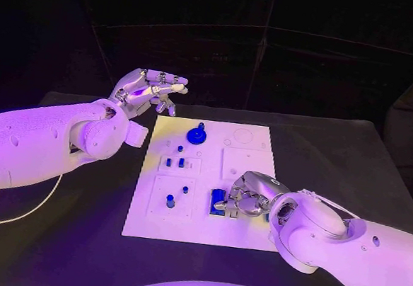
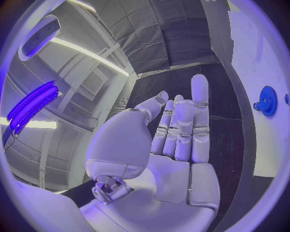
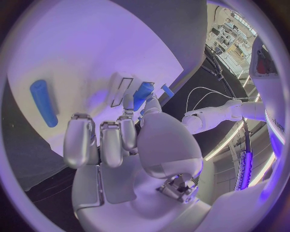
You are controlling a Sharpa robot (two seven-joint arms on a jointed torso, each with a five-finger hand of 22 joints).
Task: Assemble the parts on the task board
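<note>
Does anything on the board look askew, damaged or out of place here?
Nothing stands out. The white board lies flat on the table, with the blue gear and small blue pieces sitting on it. The right hand is at a blue block near the board's front; the left hand is held empty beyond the board's far left corner.

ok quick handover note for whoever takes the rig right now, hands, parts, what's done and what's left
Left hand: open, empty, raised past the board's far left corner.
Right hand: fingers on a blue part at the board's near middle; whether it grips it, I cannot tell.
Board: blue gear at the far middle, small blue parts on the left half.
A blue cylinder lies on the board in the right wrist view.
Left: finish this part; which others are seated, I cannot tell.
</note>
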